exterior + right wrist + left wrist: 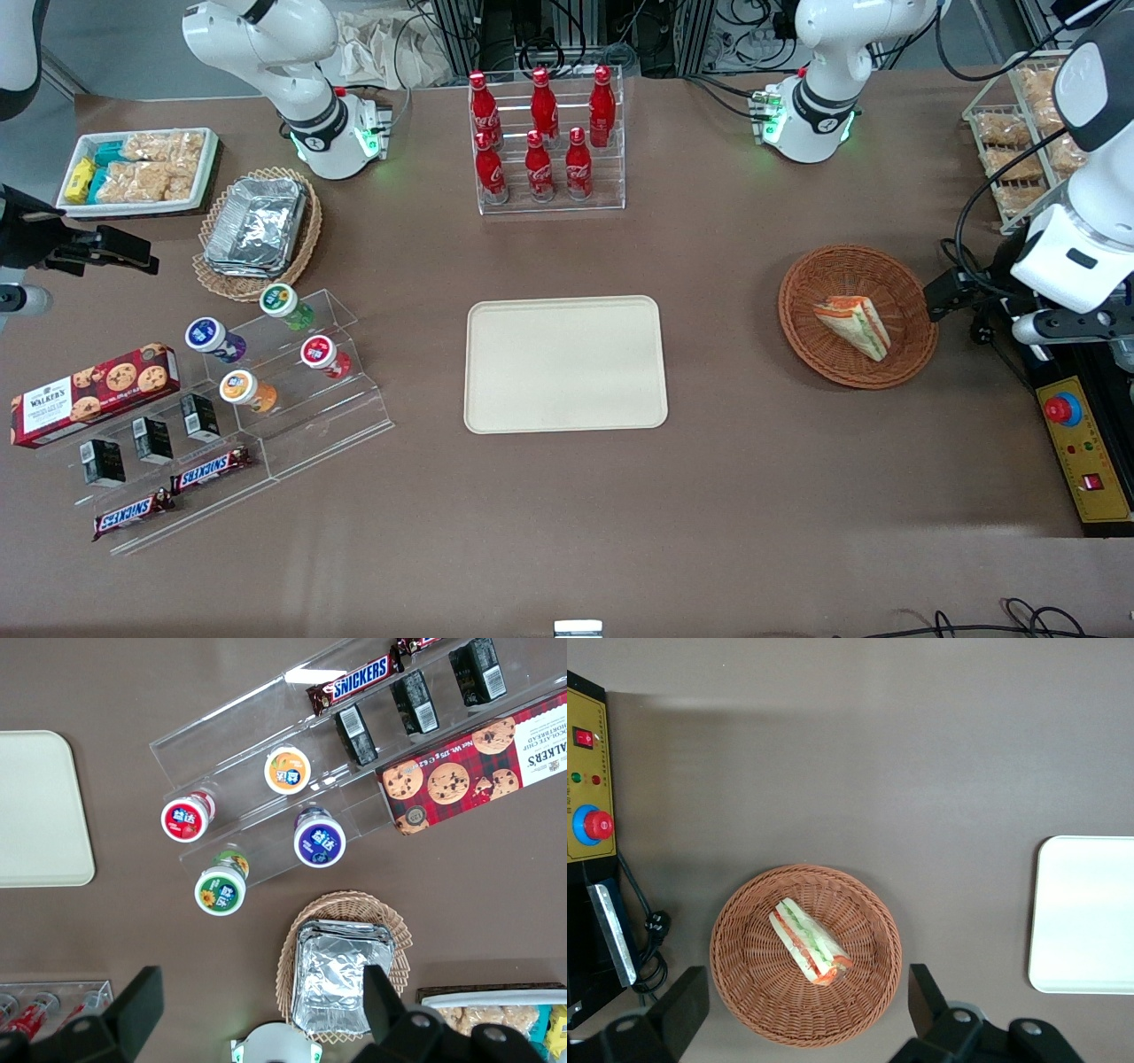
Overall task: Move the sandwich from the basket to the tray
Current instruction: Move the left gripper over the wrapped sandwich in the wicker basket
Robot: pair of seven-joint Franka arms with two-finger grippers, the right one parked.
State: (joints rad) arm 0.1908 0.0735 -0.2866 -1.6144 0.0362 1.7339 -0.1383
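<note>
Nothing moved yet: sandwich [810, 940] lying in basket [744, 979], tray [565, 421] bare near basket, gripper [806, 1010] spread wide, empty, above basket.

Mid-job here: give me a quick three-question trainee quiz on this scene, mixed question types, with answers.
1. True or false: the sandwich lies in the basket.
2. Multiple choice: the tray holds A) the sandwich, B) bottles, C) nothing.
3. Fill in: the gripper hangs above the basket with its fingers ____.

Key: 1 true; 2 C; 3 open.
</note>
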